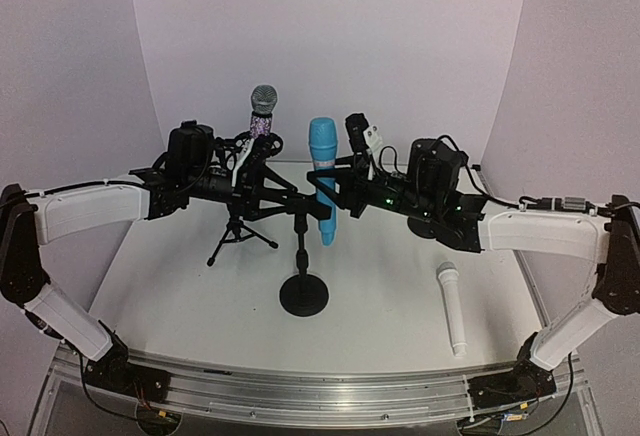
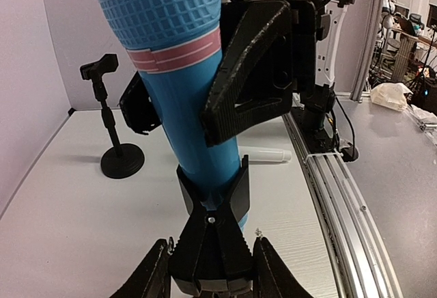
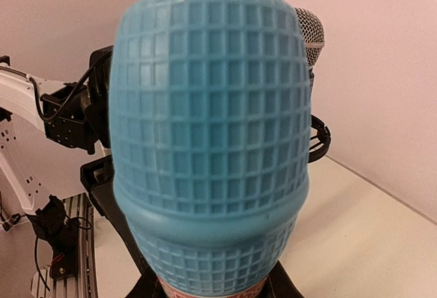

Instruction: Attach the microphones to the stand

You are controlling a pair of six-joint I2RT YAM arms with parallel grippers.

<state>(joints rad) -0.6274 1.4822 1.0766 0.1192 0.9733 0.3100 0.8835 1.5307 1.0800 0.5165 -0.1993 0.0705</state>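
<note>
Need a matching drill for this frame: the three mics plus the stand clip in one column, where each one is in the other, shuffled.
Things:
1. glitter microphone
2. blue microphone
3. white microphone
4. stand clip

Places:
A. clamped in the left gripper
B. lying on the table
C. upright over the tripod stand
D. gripped by the right gripper

Pairs: 1-C, 2-D, 3-B, 4-A
</note>
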